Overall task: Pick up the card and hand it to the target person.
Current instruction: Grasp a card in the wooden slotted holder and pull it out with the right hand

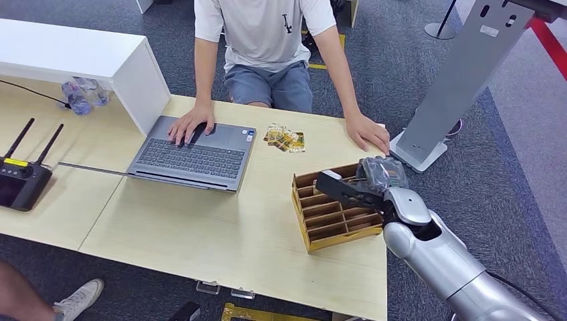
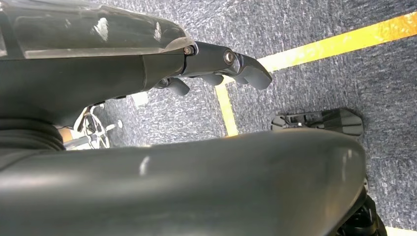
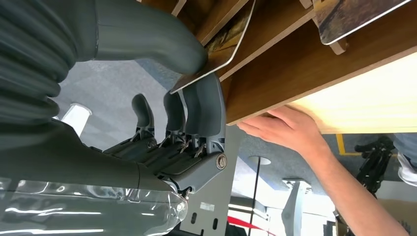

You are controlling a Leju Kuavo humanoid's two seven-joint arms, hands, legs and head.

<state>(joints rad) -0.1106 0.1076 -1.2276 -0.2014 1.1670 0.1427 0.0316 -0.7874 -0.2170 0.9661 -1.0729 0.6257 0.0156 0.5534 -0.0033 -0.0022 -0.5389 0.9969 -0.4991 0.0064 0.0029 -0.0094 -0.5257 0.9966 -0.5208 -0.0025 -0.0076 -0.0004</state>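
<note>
A slotted wooden card box point(image 1: 327, 215) stands on the table's right part. My right hand point(image 1: 376, 179) is at its far right corner. In the right wrist view the thumb point(image 3: 162, 42) and fingers point(image 3: 204, 105) pinch a thin card point(image 3: 223, 42) that still leans in a slot of the box point(image 3: 275, 78). Another card point(image 3: 354, 14) sits in a neighbouring slot. The person point(image 1: 267, 33) sits across the table, one hand point(image 1: 368, 132) flat on the table just beyond the box, the other on the laptop. My left hand point(image 2: 216, 71) hangs over the carpet, holding nothing, fingers loosely apart.
A grey laptop point(image 1: 194, 154) lies left of the box, with several loose cards point(image 1: 286, 139) beside it. A white shelf point(image 1: 80, 57), water bottles point(image 1: 83, 95) and a black remote controller stand at the left. A grey kiosk stand point(image 1: 461, 73) rises off the table's right edge.
</note>
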